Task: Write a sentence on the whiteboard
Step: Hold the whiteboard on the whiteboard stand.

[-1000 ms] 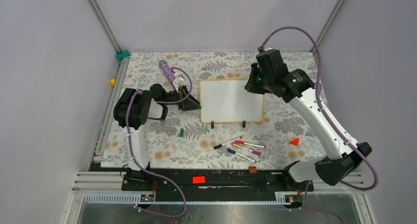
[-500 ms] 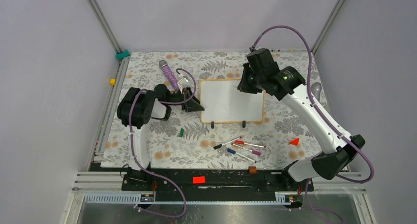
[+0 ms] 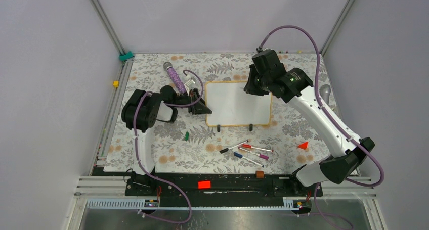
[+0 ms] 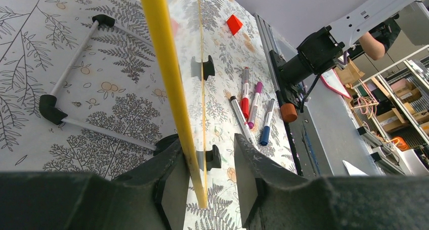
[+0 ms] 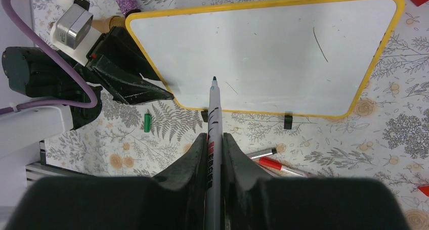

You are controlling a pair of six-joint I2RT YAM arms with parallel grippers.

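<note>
Board (image 3: 238, 104): propped up at a slant mid-worktop (image 3: 167, 144), stretching left to right, clip feet sitting on the near long edge
Face: showing blank but for faint stray strokes; sentence not yet appearing
Left pincer (image 4: 206, 162): straddling the left short edge, fingers standing apart, one sitting close against the frame, a gap showing at the other; looking not clamped
Right pincer (image 5: 215, 139): squeezing together on the marker (image 5: 214, 108), hanging over the board's far edge, right of the middle
Marker: running straight out from the fingers, bare tip pointing down at the white face; touching or hovering, cannot tell
Key relation: board face lying just beyond the tip, spreading crosswise to the marker, so likely taking lines left to right
Nearer arm: right, sitting over the board; left only bracketing the edge
Next move, judging: carrying the tip toward the far left corner for starting the first word
Spare markers (image 3: 250, 151): lying near the front edge, apart from the board
</note>
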